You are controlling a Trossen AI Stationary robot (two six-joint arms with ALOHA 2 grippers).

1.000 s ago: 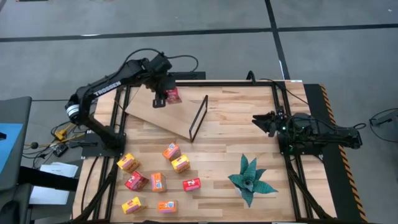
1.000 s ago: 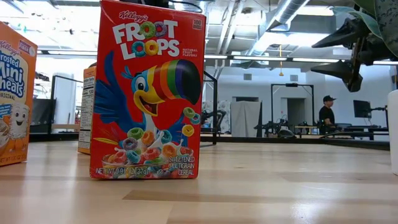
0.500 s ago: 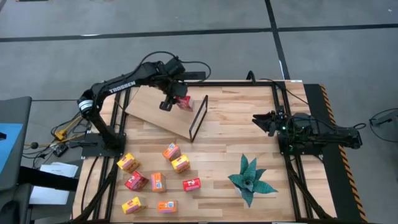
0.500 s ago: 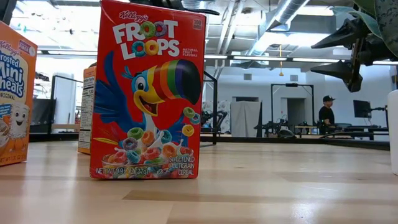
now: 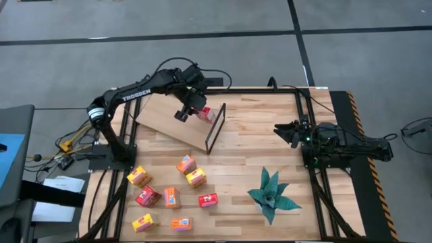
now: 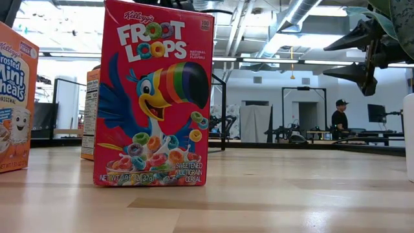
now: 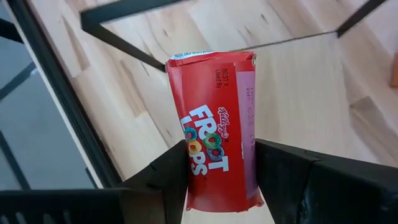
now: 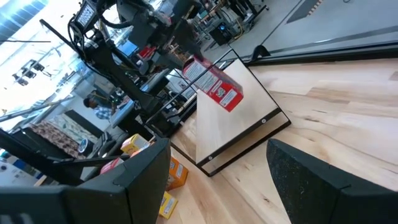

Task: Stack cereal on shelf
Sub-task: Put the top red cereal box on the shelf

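Note:
My left gripper (image 5: 192, 111) is shut on a small red Froot Loops box (image 5: 203, 113) and hangs over the far end of the shelf, a light-brown board (image 5: 169, 121), close to its thin black frame (image 5: 214, 128). The left wrist view shows that box (image 7: 214, 130) between my two fingers. Several other small red, orange and yellow cereal boxes (image 5: 172, 197) lie on the tabletop near its near-left corner. One red box (image 6: 153, 97) stands upright in the low view. My right gripper (image 5: 289, 133) waits open at the table's right side. My left gripper pinches the red box between its two fingers (image 7: 174, 171), one on each long side, near the end closest to the wrist (image 7: 214, 186). The fingers come from above, slanting, and lie along the box. The box (image 8: 214, 84) is lifted clear and tilted over the board.
A green artificial plant (image 5: 272, 194) sits on the near-right part of the slatted tabletop (image 5: 256, 155). Black rails run along the table's left and right edges. In the low view a person (image 6: 339, 116) stands far back in the room.
My left gripper has carried the red box toward the table's right and slightly nearer, over the board and up to the black frame. It has stayed shut on the box throughout. The right arm has kept still.

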